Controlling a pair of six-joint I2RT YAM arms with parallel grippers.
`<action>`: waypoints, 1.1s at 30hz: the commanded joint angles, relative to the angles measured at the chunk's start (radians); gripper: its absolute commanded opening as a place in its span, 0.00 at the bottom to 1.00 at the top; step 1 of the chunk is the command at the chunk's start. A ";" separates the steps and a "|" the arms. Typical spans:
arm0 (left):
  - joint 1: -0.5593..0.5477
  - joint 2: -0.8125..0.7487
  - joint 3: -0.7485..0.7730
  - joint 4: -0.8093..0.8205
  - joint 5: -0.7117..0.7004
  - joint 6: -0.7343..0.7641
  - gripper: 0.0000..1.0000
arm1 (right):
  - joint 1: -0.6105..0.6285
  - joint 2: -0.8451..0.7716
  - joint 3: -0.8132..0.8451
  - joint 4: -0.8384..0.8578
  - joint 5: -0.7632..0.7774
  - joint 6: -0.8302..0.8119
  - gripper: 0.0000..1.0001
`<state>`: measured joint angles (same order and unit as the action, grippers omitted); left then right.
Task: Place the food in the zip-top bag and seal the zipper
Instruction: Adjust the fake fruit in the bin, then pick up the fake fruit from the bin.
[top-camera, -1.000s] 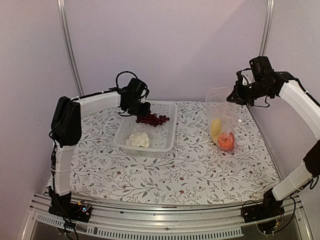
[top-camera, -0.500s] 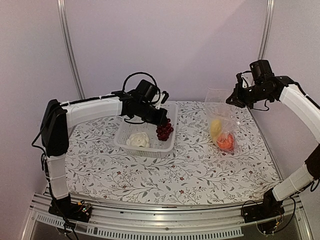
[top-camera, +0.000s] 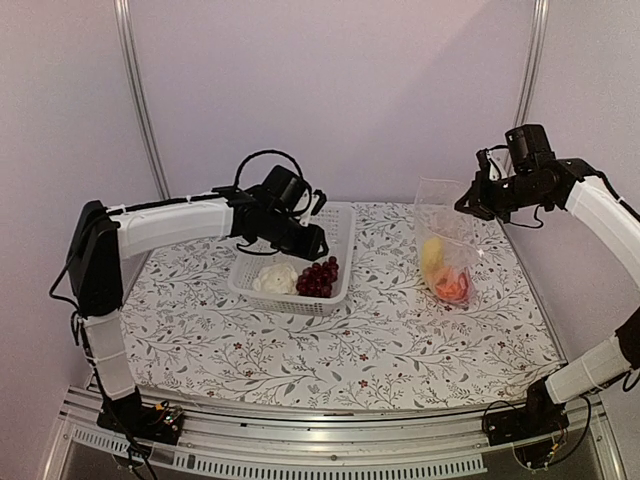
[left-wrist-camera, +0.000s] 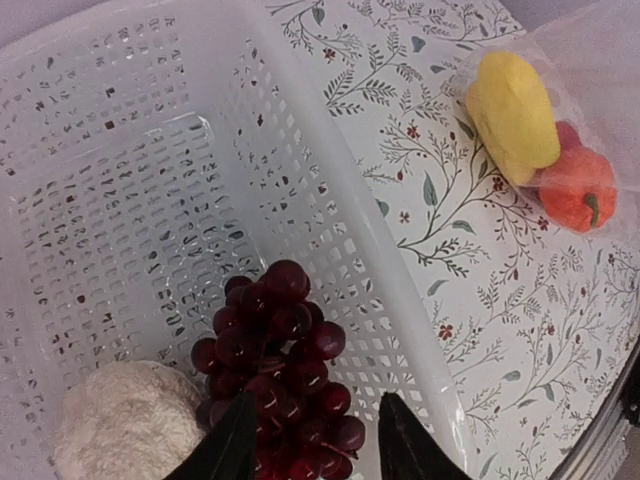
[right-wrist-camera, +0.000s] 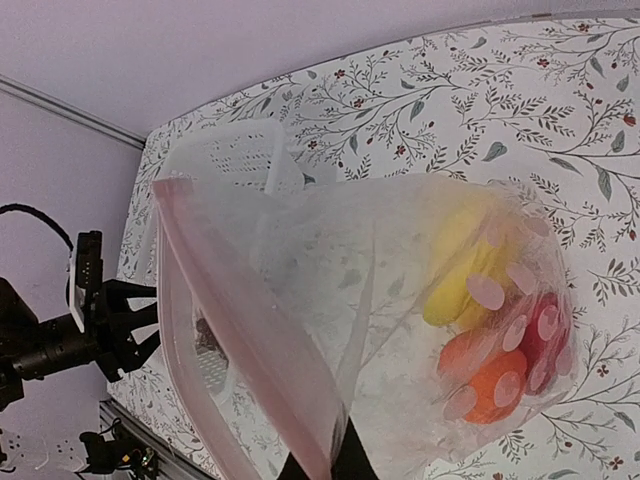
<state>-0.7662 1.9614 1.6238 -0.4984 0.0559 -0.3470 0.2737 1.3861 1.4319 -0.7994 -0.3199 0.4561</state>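
The zip-top bag (right-wrist-camera: 380, 270) is clear crinkly plastic, the grape bunch (left-wrist-camera: 285, 350) glossy, the basket (left-wrist-camera: 130, 200) white perforated plastic.

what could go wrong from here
The grape bunch lies close to the basket wall beside the cauliflower, so the open left claw may snag the wall or pinch only a few grapes. The right claw pinches the bag at one spot on its rim; the floppy mouth may be too narrow for the bunch.

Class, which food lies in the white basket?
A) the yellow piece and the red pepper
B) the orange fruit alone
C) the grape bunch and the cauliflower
C: the grape bunch and the cauliflower lie side by side in the white basket; the zip-top bag holds the rest.
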 joint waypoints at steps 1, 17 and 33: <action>-0.014 -0.167 -0.121 -0.021 0.001 0.003 0.37 | 0.000 -0.046 -0.024 0.008 0.015 -0.009 0.00; -0.082 -0.077 -0.140 -0.090 0.038 -0.117 0.42 | 0.001 -0.013 -0.025 0.023 -0.019 -0.027 0.00; -0.046 0.084 -0.017 -0.142 -0.050 -0.161 0.33 | 0.002 -0.015 -0.013 0.005 -0.010 -0.023 0.00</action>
<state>-0.8322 2.0163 1.5848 -0.6147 0.0372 -0.4854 0.2737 1.3636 1.4124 -0.7921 -0.3290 0.4442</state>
